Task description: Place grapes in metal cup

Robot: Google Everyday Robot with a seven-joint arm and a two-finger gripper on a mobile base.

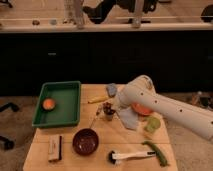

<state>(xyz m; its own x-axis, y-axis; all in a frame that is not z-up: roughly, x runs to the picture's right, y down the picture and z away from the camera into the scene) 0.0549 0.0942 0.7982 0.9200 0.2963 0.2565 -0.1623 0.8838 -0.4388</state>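
Grapes (106,106) over metal cup (108,117), hand (111,108) at them, dark bowl (85,141) nearby

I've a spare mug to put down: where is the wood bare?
Bare wood lies between the dark round bowl and the light green cup, behind the white-handled tool. It is crowded mid-table, where the gripper sits by the small metal cup and the dark grapes, beside the green plastic tray.
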